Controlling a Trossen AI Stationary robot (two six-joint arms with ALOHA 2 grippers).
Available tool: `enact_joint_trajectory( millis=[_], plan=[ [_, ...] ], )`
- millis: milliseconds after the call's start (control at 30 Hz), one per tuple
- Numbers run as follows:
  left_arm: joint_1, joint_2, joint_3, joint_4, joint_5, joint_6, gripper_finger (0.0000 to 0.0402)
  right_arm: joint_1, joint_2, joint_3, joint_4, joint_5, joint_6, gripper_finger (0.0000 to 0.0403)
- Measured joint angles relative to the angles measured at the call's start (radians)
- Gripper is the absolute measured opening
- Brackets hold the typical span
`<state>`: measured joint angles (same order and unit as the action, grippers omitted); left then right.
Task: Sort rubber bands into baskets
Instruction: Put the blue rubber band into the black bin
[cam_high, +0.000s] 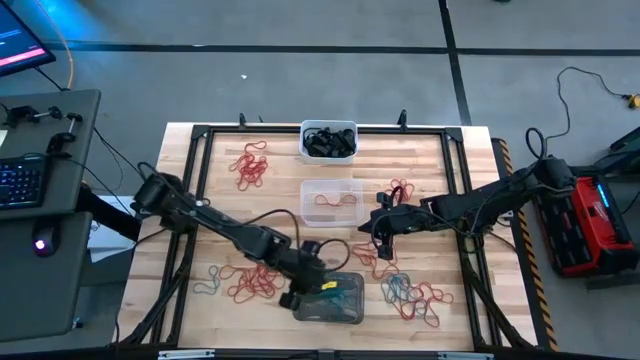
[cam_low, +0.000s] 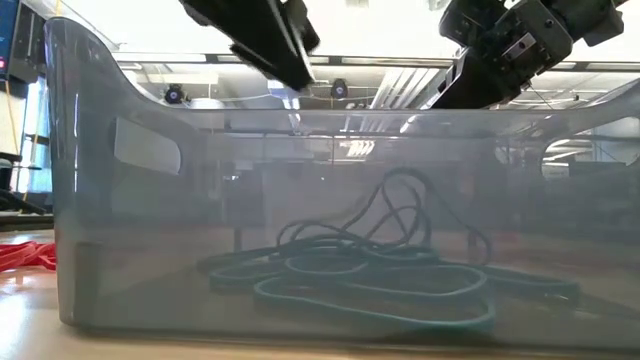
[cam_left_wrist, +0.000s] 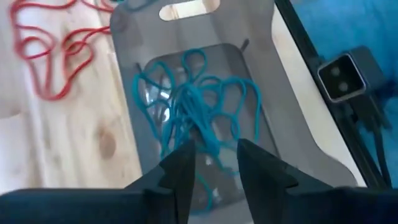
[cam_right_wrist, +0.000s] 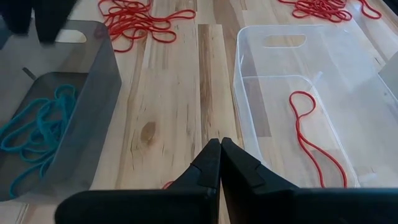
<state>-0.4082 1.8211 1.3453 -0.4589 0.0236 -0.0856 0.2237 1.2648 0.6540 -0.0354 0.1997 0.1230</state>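
Left gripper (cam_left_wrist: 214, 163) hangs parted and empty above grey basket (cam_left_wrist: 124, 37), teal bands (cam_left_wrist: 199, 102) heaped directly beneath, likely just dropped; right gripper (cam_right_wrist: 220, 163), clenched empty, beside clear basket (cam_right_wrist: 249, 62).

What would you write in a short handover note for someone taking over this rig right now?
Left gripper: open, above the grey basket, which holds teal bands.
Right gripper: shut, empty, over bare table between the grey and clear basket.
Done: black bands in the white basket; one red band in the clear one.
Left: red bands on the table, and the mixed red and teal pile right of the grey basket.
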Motion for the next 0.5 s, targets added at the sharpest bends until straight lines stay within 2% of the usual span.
enact_joint_trajectory(
  millis=[200,367,500],
  plan=[
    [-0.069,-0.109,0.0,-0.18,-0.092,-0.076,0.0061,0.0,0.0,0.0,-0.007,0.0,0.0,0.0],
    [-0.135,-0.169,0.0,-0.358,-0.116,-0.252,0.0011,0.0,0.0,0.0,-0.006,0.0,-0.01,0.0],
    [-0.198,-0.194,-0.005,-0.497,-0.123,-0.402,0.0003,0.0,0.0,0.0,-0.006,0.0,-0.01,0.0]
  ],
)
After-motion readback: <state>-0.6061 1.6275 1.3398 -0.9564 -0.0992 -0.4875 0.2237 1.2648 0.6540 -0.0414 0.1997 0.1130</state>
